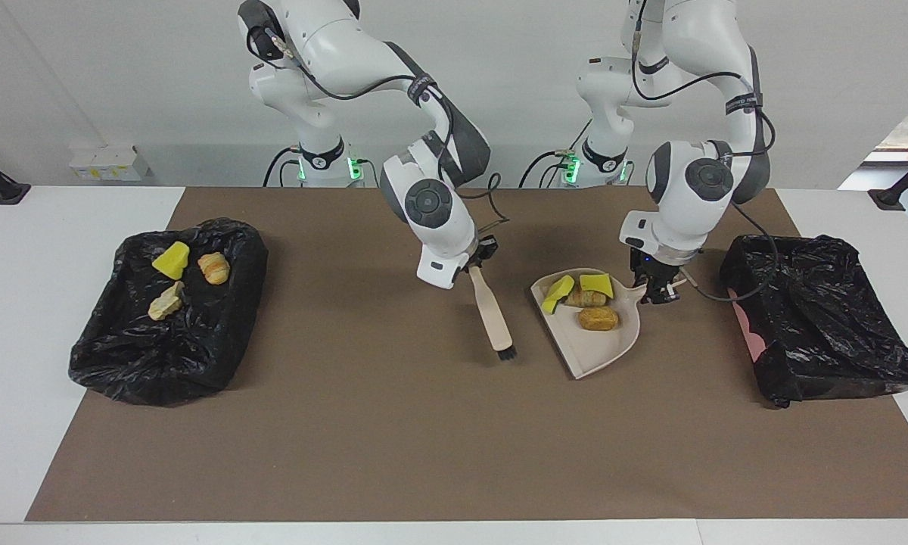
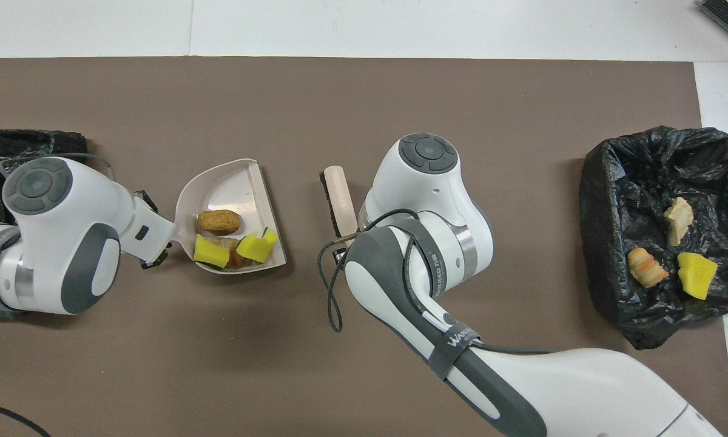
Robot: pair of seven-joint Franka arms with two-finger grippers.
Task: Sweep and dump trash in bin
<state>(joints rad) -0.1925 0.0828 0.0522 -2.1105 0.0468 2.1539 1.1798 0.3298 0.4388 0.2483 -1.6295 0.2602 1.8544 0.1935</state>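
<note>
The beige dustpan (image 1: pixel 590 352) (image 2: pixel 230 185) holds several lumps of trash: yellow spongy pieces (image 1: pixel 596 284) (image 2: pixel 211 252) and brown bread-like bits (image 1: pixel 598 319) (image 2: pixel 218 221). My left gripper (image 1: pixel 654 291) (image 2: pixel 153 260) is shut on the dustpan's handle, on the side toward the black-lined bin (image 1: pixel 817 318) (image 2: pixel 12 158) at the left arm's end. My right gripper (image 1: pixel 478 261) is shut on the beige brush (image 1: pixel 492 310) (image 2: pixel 340 197), which slants down with its black bristles (image 1: pixel 505 352) near the mat, a hand's width from the dustpan.
A second black-lined bin (image 1: pixel 189 348) (image 2: pixel 643 182) at the right arm's end holds three lumps: yellow (image 1: pixel 171 260), orange-brown (image 1: pixel 213 267), pale beige (image 1: pixel 166 303). A brown mat (image 1: pixel 393 439) covers the table's middle. A small white box stands near the wall.
</note>
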